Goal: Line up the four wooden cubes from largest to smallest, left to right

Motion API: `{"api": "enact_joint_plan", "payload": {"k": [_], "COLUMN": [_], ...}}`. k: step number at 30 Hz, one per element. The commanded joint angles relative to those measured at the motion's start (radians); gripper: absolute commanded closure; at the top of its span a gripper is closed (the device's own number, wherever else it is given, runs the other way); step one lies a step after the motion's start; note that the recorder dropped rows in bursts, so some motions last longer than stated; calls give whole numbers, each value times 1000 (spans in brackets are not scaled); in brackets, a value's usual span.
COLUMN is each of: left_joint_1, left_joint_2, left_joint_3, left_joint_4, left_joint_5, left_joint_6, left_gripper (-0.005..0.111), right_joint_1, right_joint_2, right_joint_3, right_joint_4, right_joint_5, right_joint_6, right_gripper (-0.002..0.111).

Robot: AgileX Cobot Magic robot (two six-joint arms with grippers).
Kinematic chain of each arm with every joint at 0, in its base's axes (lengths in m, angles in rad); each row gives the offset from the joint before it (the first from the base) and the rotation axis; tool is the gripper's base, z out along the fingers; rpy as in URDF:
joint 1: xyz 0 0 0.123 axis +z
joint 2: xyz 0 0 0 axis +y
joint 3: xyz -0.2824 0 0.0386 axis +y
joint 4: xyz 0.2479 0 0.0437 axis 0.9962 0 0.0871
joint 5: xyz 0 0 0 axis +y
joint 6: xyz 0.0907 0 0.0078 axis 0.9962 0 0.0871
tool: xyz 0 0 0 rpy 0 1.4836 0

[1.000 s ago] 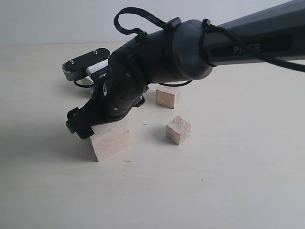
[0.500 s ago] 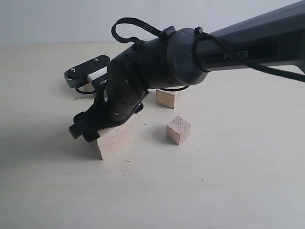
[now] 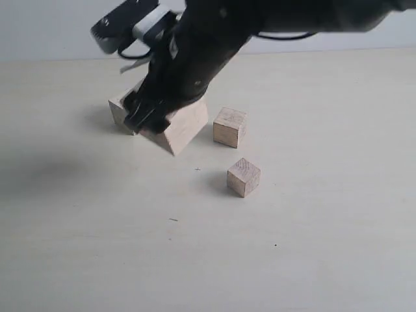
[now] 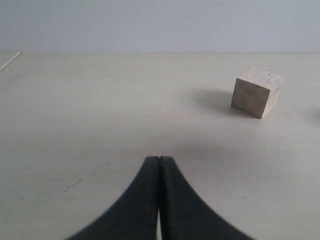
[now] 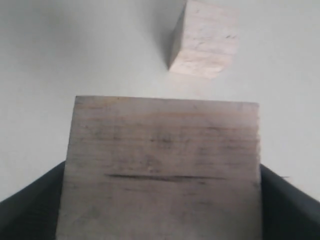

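My right gripper (image 3: 153, 119) is shut on the largest wooden cube (image 3: 183, 127), holding it tilted above the table. In the right wrist view this cube (image 5: 160, 165) shows its dark crack and fills the gap between the black fingers (image 5: 287, 200). A second cube (image 3: 119, 109) sits behind it on the left, partly hidden by the gripper. Two smaller cubes stand to the right, one (image 3: 229, 127) farther back and one (image 3: 244, 177) nearer. My left gripper (image 4: 159, 161) is shut on nothing, well above the table, with one cube (image 4: 257, 92) ahead of it.
The pale tabletop (image 3: 312, 247) stretches bare across the front and right. A light wall (image 3: 52, 26) runs behind its far edge. The right arm's dark body (image 3: 260, 16) reaches in from the upper right.
The right gripper has lifted the largest cube off the front left of the table and carried it up and back. A cube behind it has come into sight.
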Motion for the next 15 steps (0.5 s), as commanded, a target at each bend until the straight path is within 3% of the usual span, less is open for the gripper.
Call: {"api": "enact_joint_plan", "payload": {"k": [1,5,8,15], "left_joint_1": [2,2,2,2], "left_joint_2": [-5,-5,-5,-5], "left_joint_3": [3,3,3,3], "left_joint_4": [3,3,3,1], "left_joint_5": [-10,-10,-10,-10], "left_joint_6": [3,3,3,3], "left_gripper": [107,107,107,107], "right_joint_1": [-115,-209,-243,-241], "right_joint_2": [-30,-16,13,142], "right_joint_3": [-73,-107,-107,-108], "right_joint_4": [147,618,828,845], "right_joint_5": [52,133,190,157], "right_joint_6": [-313,-876,-1221,-1304], "right_gripper": [108,108,108,108]}}
